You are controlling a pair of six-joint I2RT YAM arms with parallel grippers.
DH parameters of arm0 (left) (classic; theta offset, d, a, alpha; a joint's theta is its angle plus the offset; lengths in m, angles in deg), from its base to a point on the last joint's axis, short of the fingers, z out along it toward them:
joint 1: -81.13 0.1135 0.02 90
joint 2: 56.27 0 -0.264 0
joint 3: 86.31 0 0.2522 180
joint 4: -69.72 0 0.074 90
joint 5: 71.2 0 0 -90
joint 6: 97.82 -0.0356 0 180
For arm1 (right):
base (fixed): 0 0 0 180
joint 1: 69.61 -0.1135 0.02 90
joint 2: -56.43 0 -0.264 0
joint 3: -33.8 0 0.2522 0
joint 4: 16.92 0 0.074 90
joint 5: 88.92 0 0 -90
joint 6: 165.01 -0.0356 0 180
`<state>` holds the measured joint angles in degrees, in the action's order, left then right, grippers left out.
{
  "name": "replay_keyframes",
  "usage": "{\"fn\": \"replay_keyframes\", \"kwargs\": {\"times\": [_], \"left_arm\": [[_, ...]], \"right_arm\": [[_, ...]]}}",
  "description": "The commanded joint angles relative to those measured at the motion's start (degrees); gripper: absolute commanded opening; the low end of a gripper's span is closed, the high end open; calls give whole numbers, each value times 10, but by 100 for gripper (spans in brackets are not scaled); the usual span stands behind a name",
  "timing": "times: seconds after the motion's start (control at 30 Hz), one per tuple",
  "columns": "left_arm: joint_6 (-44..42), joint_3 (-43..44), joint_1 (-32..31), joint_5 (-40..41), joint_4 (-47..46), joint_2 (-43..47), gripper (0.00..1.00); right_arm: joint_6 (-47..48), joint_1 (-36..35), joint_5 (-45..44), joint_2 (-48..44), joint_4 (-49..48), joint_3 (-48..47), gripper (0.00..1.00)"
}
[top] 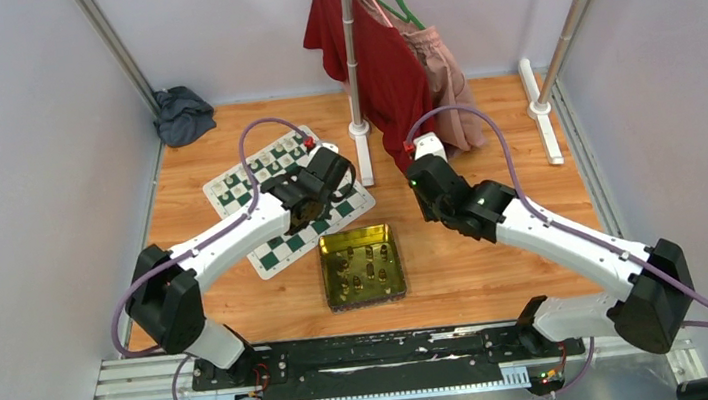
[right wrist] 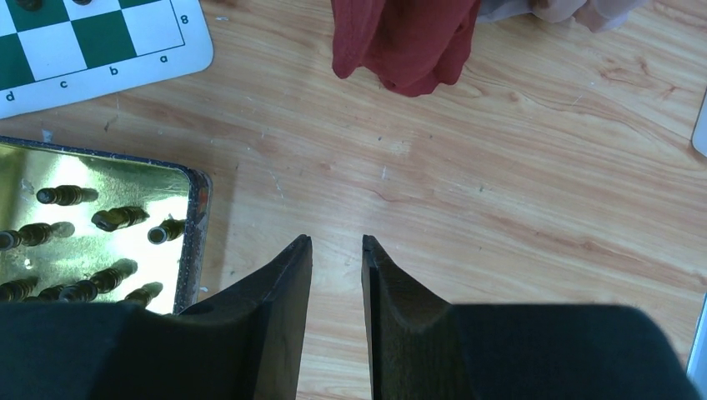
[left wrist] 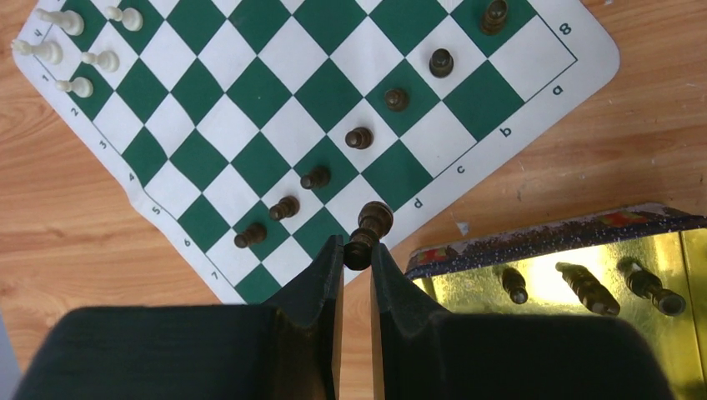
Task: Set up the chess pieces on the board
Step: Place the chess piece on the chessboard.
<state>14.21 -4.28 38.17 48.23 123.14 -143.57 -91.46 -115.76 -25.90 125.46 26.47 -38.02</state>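
1. The left wrist cam is showing the key detail. The left claw [left wrist: 357, 247] is pinching a dark brown chessman [left wrist: 371, 223] right at its fingertips, over the near border of the board [left wrist: 275, 83] by the letter d.
2. The overhead view isn't giving you that grip at all. There the claw is just sitting as a black lump over the board.
3. The board is lying skewed on the wooden counter [right wrist: 500, 208], with green and white squares and a white border.
4. Seven dark pieces [left wrist: 359, 137] are standing in one line along a row. A few cream pieces [left wrist: 77, 86] are bunching in the opposite corner.
5. The right wrist cam is covering the other side. The right claw [right wrist: 336, 243] is hanging over bare wood, fingers apart with nothing between them, just beside the gold tin [right wrist: 198, 217].
6. More dark chessmen [right wrist: 117, 218] are standing upright inside that tin.
7. A red garment [right wrist: 408, 42] is dangling at the top of that view.
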Motion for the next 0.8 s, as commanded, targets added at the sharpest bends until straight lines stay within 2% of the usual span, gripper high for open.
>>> {"fn": "replay_keyframes", "kwargs": {"times": [0.0,0.77], "left_arm": [[-25,-15,15,-34,-40,-20,0],[-37,-70,50,-69,-108,-65,0]], "right_arm": [[2,8,0,17,3,-22,33],[-5,12,1,47,-11,-29,33]]}}
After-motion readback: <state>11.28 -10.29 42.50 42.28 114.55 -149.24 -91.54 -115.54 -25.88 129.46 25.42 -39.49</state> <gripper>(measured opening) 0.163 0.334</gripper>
